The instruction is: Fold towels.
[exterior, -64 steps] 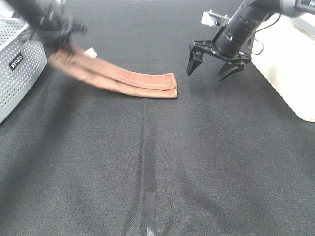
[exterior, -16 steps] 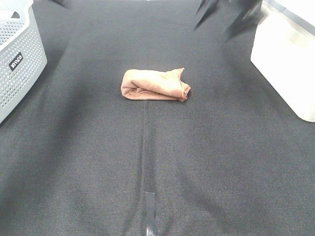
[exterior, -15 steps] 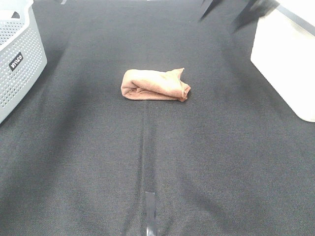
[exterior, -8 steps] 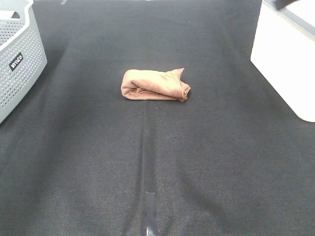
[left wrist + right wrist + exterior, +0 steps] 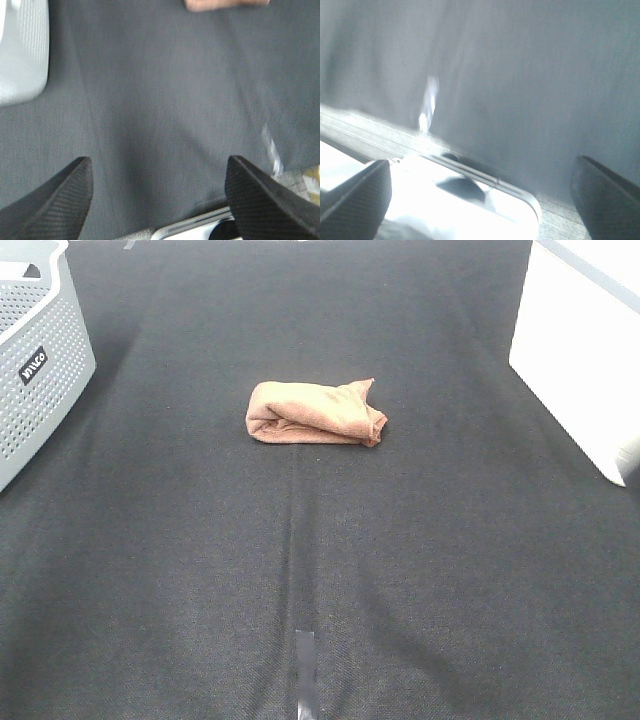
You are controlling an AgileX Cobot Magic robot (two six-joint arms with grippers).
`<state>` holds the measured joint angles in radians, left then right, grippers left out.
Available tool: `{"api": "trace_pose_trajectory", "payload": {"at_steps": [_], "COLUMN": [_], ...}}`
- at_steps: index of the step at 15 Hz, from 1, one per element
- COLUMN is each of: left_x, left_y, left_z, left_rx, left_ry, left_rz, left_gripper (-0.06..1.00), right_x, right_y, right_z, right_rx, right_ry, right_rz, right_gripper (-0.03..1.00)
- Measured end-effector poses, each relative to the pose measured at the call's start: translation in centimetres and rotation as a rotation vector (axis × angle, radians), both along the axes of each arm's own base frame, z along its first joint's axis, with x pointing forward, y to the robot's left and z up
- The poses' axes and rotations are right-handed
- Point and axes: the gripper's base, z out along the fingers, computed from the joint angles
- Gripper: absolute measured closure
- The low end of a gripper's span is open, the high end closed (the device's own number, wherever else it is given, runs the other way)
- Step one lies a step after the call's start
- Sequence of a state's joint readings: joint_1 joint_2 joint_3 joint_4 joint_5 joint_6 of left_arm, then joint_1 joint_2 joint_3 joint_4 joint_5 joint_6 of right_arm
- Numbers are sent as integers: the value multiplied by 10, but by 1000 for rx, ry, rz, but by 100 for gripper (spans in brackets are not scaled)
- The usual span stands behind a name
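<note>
The towel (image 5: 316, 414) was seen loosely bundled mid-worktop (image 5: 320, 570). Both the left gripper (image 5: 159, 200) and right gripper (image 5: 480, 195) were held spread, empty. Its uneven edges would likely need squaring and flattening.

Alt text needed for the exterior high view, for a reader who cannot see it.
A reddish-brown towel lies folded into a small, slightly rumpled bundle on a black cloth-covered table. A grey perforated basket sits at the left edge, a white bin at the right; no arm shows.

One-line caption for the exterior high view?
Folded reddish-brown towel lies alone on the black cloth-covered table, between grey perforated basket and white bin.
</note>
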<state>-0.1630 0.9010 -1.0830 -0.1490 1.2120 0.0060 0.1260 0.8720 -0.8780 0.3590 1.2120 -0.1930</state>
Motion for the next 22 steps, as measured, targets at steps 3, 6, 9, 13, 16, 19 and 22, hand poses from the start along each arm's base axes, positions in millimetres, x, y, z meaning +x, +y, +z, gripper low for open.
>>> {"api": "trace_pose_trajectory", "payload": {"at_steps": [3,6,9,13,16,19,22], "left_x": [-77,-120,-146,-150,-148,-148,-148], "left_y": [14,23,27,28,26,25,25], "left_z": [-37,-66,-91,-104,-106,-105,-105], "left_rx": [-3,-8,29,72,75,70,70], "left_ry": [-117,-239,-359,-496,-515,-522,-522], "left_rz": [8,15,-32,-84,-112,-121,-121], "left_gripper": [24,24,24,24,24,24,24], "right_x": [-64,-103,-129,-135,-134,-134,-134], "right_y": [-12,-23,-31,-41,-43,-43,-43], "right_z": [-27,-41,-48,-54,-54,-54,-54], "right_rx": [-27,-67,-100,-125,-127,-126,-126], "right_ry": [-158,-349,-516,-624,-622,-625,-625], "right_rz": [-18,-44,-73,-184,-209,-210,-210], "right_gripper": [6,6,6,6,6,6,6]}}
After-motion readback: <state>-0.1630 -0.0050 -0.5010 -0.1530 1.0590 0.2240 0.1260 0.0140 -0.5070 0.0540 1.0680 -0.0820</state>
